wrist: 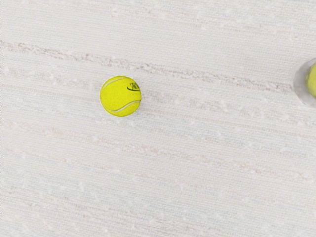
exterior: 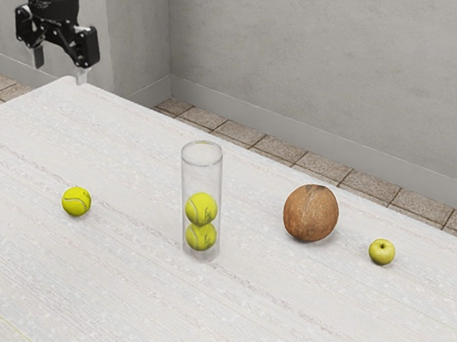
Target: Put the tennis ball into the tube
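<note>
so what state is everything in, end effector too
black two-finger end effector: open, empty, raised
loose yellow-green tennis ball: resting on the table, outside the tube
clear cylindrical tube: upright, partly filled
two yellow-green tennis balls: stacked inside the tube
large round brown coconut: resting, looks whole
small yellow-green apple: resting, looks whole

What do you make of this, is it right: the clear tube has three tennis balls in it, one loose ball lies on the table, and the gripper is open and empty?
Not quite: the exterior view shows two tennis balls in the clear tube, not three. One loose ball does lie on the table, and the gripper is open and empty.
</note>
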